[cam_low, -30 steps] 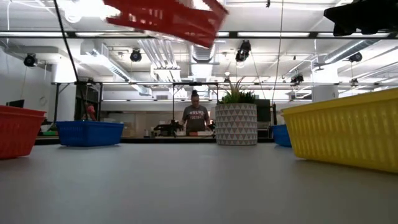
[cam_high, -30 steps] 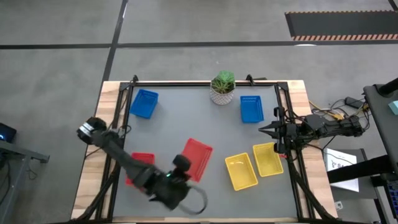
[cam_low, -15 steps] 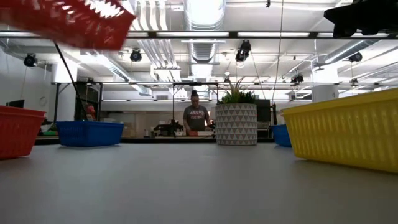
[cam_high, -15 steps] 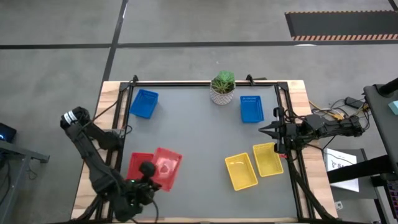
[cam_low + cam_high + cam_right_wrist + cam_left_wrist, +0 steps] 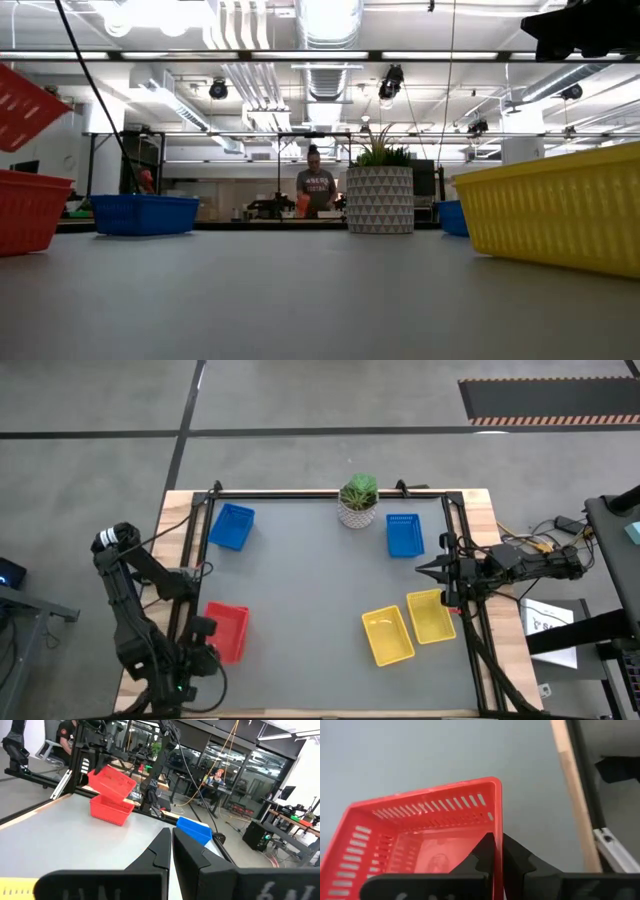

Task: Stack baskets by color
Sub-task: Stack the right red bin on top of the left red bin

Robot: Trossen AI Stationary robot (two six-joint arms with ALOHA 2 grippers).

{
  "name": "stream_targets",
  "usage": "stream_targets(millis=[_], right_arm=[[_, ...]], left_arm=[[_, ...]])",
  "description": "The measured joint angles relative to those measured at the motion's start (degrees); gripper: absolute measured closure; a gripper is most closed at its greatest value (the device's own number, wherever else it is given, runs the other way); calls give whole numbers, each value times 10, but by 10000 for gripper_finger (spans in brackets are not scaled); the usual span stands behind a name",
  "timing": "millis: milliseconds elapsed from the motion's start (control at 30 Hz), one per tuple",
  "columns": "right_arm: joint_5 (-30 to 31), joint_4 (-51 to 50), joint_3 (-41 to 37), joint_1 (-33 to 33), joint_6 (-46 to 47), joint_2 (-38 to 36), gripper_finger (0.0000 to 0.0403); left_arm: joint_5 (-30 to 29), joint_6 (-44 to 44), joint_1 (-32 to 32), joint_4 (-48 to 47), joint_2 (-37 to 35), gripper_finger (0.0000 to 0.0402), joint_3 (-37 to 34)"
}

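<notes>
My left gripper (image 5: 207,632) is at the table's near left, shut on a red basket (image 5: 232,622) that hangs tilted in the air (image 5: 112,780). Right under it, a second red basket (image 5: 111,810) rests on its base on the table. Two blue baskets (image 5: 231,525) (image 5: 404,534) sit at the far side. Two yellow baskets (image 5: 387,636) (image 5: 431,616) sit side by side at the near right. My right gripper (image 5: 420,569) waits shut at the table's right edge, holding nothing. My left gripper pinches the rim of one side wall (image 5: 498,820) of the red basket, one finger inside the basket and one outside. The fingers come from above, slanting down. The basket is lifted clear and tilted, open side up, over the other red basket.
A white pot with a green plant (image 5: 358,502) stands at the middle of the far edge. A black frame rail (image 5: 190,560) runs along the table's sides. The grey tabletop (image 5: 310,590) between the baskets is bare. A person (image 5: 314,190) stands far behind the table.
My left gripper has swung from the near middle toward the table's left edge, rolling its wrist and staying shut on the red basket. The basket has travelled with it, turned about, and now hangs tilted over the red basket at the near left.
</notes>
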Motion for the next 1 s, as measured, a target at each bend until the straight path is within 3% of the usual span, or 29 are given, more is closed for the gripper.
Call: stream_targets(millis=[367,567,900,1000], right_arm=[[0,0,0,0,1,0,394],[0,0,0,0,1,0,394],[0,0,0,0,10,0,394],[0,0,0,0,10,0,394]], left_arm=[[-11,-3,2,10,4,401,-57],[-14,-73,4,32,4,401,-92],[-26,-78,8,93,4,402,-118],[-26,-115,10,91,3,401,-118]])
